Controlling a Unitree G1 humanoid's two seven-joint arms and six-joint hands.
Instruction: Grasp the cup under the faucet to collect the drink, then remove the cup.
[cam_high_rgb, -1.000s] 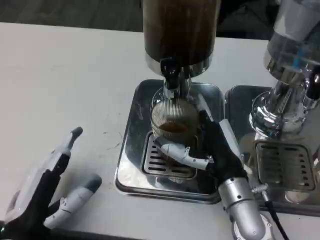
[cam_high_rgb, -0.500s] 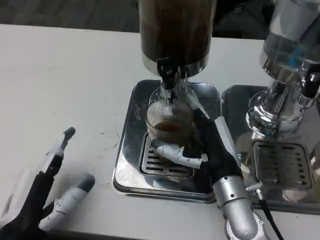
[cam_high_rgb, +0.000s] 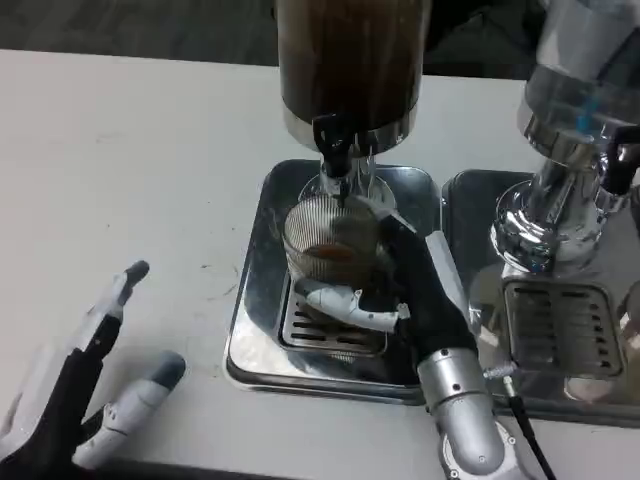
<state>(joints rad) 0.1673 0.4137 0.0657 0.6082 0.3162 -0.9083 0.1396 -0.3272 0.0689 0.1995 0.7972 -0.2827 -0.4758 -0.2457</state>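
Observation:
A ribbed clear cup (cam_high_rgb: 325, 235) with brown drink in its bottom stands on the grate of a steel drip tray (cam_high_rgb: 258, 330), right below the black faucet (cam_high_rgb: 335, 150) of a dark drink dispenser (cam_high_rgb: 350, 60). My right hand (cam_high_rgb: 415, 290) grips the cup from its right side, thumb across the front and fingers round the back. My left hand (cam_high_rgb: 85, 385) hovers over the white table at the lower left, fingers spread, holding nothing.
A second dispenser (cam_high_rgb: 570, 130) with a clear tank stands at the right on its own steel tray (cam_high_rgb: 560, 330). White table (cam_high_rgb: 130, 170) stretches left of the trays.
The whole picture has shifted slightly, so the camera moved. The cup and my right hand sit a little higher and further left under the faucet. My left hand has sunk lower in the frame.

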